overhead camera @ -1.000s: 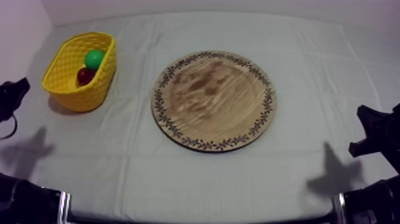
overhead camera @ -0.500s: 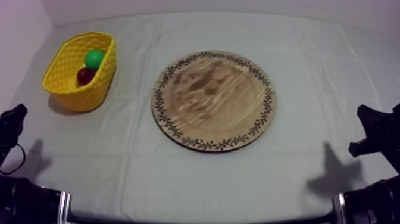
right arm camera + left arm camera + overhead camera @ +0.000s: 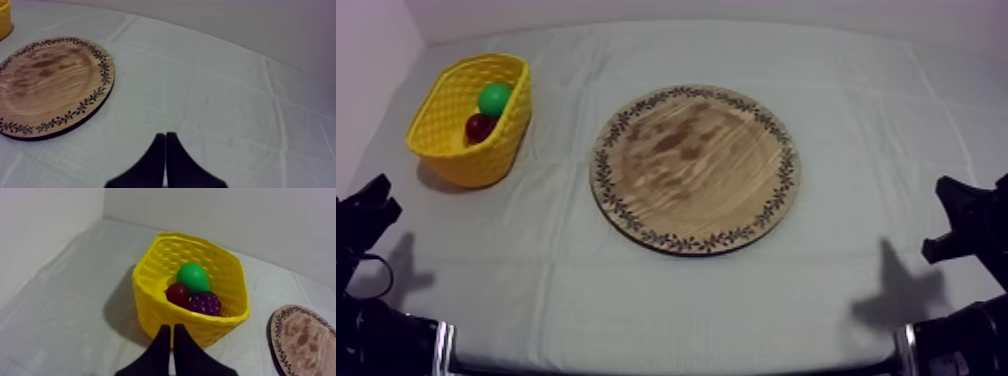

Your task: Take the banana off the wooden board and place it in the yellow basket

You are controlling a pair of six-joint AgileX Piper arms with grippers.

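The round wooden board (image 3: 694, 168) lies mid-table with nothing on it; its rim (image 3: 305, 338) also shows beside the basket. The yellow basket (image 3: 436, 100) stands at the far left and holds a green pear (image 3: 494, 98), a small red fruit (image 3: 479, 127) and a bunch of grapes (image 3: 204, 302). My left gripper (image 3: 172, 330) is shut on nothing, raised and just in front of the basket's near wall (image 3: 150, 303). My right gripper (image 3: 165, 136) is shut too, over bare cloth to the right of the board (image 3: 50, 85).
In the top view the left gripper (image 3: 371, 200) sits at the left edge and the right gripper (image 3: 948, 190) low at the right edge. A white wall rises behind and left of the basket. Cloth stretches around the board.
My left gripper has shifted slightly and come down a little at the table's left edge. The right arm, board and basket have not moved.
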